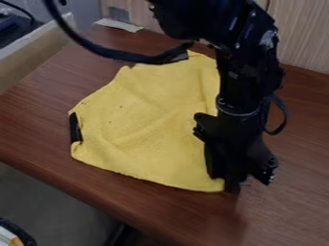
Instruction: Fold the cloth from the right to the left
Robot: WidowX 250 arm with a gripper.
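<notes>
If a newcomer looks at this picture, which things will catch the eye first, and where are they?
The bright yellow cloth catches the eye first, lying mid-picture on the reddish-brown wooden table. The black robot arm hangs from the top edge over the cloth's right side, its black gripper at the lower right corner. A small black strip stands out at the cloth's left edge.
</notes>
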